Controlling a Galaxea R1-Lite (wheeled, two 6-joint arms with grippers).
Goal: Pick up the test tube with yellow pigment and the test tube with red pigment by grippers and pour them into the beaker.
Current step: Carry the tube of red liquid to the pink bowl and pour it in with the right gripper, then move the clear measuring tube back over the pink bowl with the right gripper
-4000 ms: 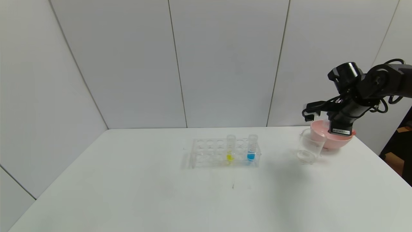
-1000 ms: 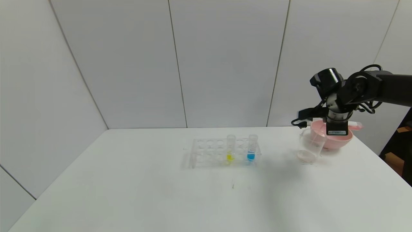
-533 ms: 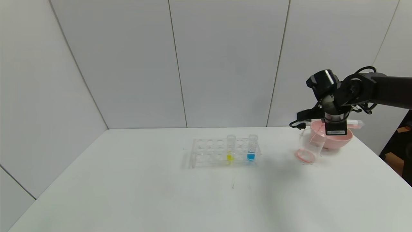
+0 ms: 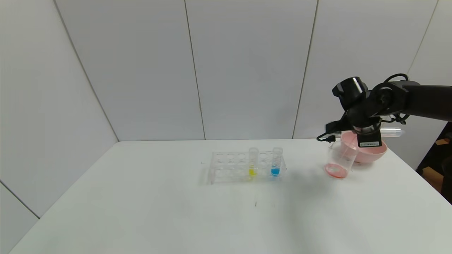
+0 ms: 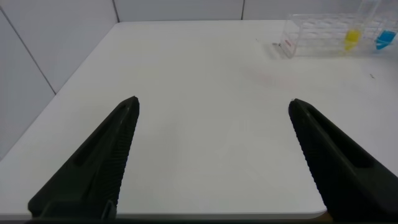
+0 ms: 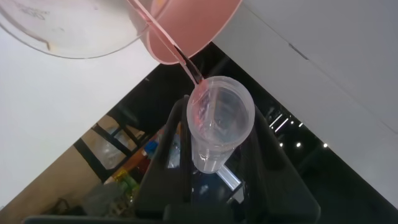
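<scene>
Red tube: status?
Right gripper shut on red tube, tipped, pouring into beaker. Left gripper open, idle. Yellow tube racked. Nothing in the way.

Right tool [image 4: 367, 135] tipped red tube [image 4: 390, 132] flatter; beaker [image 4: 339, 160] base now pink

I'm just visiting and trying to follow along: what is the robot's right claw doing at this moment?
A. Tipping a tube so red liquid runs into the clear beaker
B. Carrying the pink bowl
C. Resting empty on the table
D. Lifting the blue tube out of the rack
A: the right gripper holds the test tube with red pigment nearly level, a thin red stream runs from its mouth, and red liquid pools in the beaker.
</scene>
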